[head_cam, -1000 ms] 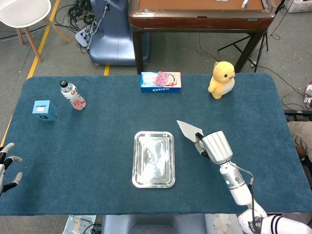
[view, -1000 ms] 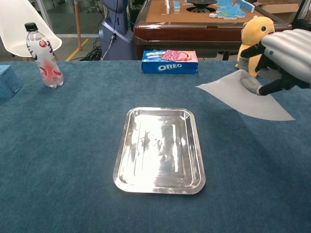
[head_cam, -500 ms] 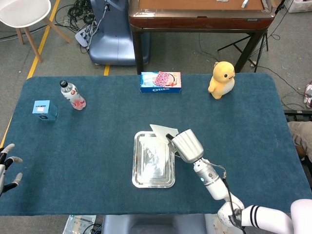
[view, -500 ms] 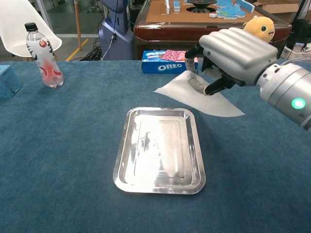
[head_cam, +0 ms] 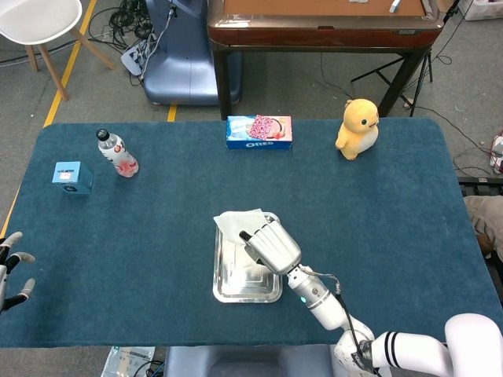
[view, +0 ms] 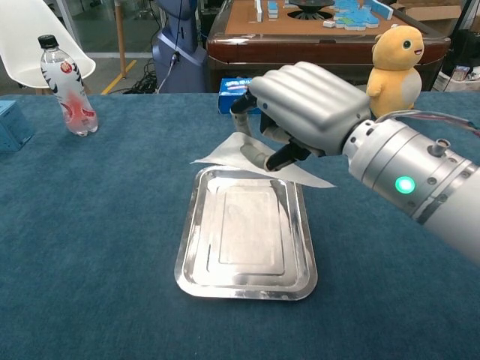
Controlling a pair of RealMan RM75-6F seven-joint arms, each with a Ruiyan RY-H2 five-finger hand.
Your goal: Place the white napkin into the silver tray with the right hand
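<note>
The right hand (view: 300,112) pinches the white napkin (view: 240,154) between thumb and fingers and holds it just above the far end of the silver tray (view: 191,262). The napkin hangs clear of the tray floor, its corners spreading past the far rim; it is carried flat, presumably so that it can be let down inside the rim without folding. In the head view the same hand (head_cam: 271,245) sits over the middle of the tray (head_cam: 222,292), with the napkin (head_cam: 236,221) showing at the tray's far end. The left hand (head_cam: 12,271) rests far to the left of the tray at the table edge, fingers spread and holding nothing, apparently idle because the task assigns the work to the other arm.

Counts: one tray, one napkin. Beyond the tray stand one Oreo box (head_cam: 258,131) and, to its right, one yellow plush toy (head_cam: 357,128). To the far left of the tray lie one plastic bottle (head_cam: 116,152) and one small blue box (head_cam: 72,177).
</note>
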